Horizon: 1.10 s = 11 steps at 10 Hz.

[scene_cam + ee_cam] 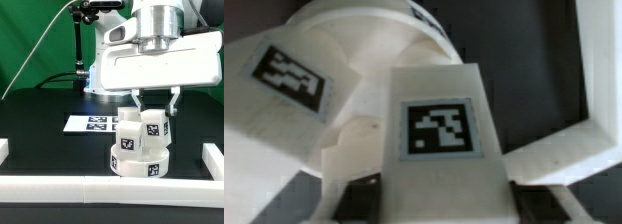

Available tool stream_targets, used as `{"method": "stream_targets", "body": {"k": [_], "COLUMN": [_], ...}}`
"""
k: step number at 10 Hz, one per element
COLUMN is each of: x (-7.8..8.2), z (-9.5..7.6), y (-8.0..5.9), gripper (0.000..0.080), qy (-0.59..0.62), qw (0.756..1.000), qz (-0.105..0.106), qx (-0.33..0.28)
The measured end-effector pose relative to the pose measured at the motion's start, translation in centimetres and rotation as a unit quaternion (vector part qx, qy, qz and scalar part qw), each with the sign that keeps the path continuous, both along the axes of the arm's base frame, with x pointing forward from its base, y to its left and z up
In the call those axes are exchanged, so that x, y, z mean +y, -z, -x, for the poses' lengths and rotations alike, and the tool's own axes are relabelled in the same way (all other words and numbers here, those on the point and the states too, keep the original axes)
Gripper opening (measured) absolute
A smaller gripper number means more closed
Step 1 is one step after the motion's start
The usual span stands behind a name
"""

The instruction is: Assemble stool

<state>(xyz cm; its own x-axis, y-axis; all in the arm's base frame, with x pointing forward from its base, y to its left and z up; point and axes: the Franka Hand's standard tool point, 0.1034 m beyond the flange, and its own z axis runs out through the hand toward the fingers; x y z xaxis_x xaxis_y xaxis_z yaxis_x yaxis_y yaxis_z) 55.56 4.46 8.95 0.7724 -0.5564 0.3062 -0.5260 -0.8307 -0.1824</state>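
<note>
Standing on the table (40,140) before the marker board (90,124), the round seat (140,160) already carries two legs (150,126). The claw (152,108) grips one narrowly, likely seating it. The wrist view shows two tagged legs (441,130).

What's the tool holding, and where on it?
The tool is shut on a stool leg, gripped near its upper end, standing on the seat.
</note>
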Motion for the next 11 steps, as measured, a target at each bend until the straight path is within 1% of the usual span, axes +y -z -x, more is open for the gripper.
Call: {"method": "stream_targets", "body": {"k": [1, 2, 3, 4, 5, 6, 7, 9, 10, 11], "x": [0.6, 1.4, 1.9, 2.0, 1.8, 1.6, 1.4, 1.4, 1.7, 2.5], "z": [-0.2, -0.3, -0.2, -0.1, 0.0, 0.1, 0.1, 0.1, 0.2, 0.1], "y": [0.0, 0.0, -0.1, 0.0, 0.0, 0.0, 0.0, 0.0, 0.1, 0.1], "gripper": [0.0341, 0.0341, 0.0341, 0.0341, 0.0341, 0.0341, 0.0341, 0.0341, 0.0521, 0.0521], "qy": [0.032, 0.050, 0.069, 0.104, 0.125, 0.162, 0.189, 0.187, 0.183, 0.176], "qw": [0.999, 0.999, 0.997, 0.994, 0.991, 0.984, 0.979, 0.979, 0.980, 0.981], "qz": [-0.013, -0.021, -0.030, -0.046, -0.054, -0.069, -0.080, -0.078, -0.079, -0.084], "qx": [-0.005, -0.005, -0.005, -0.005, -0.007, -0.008, -0.008, -0.008, -0.003, 0.010]}}
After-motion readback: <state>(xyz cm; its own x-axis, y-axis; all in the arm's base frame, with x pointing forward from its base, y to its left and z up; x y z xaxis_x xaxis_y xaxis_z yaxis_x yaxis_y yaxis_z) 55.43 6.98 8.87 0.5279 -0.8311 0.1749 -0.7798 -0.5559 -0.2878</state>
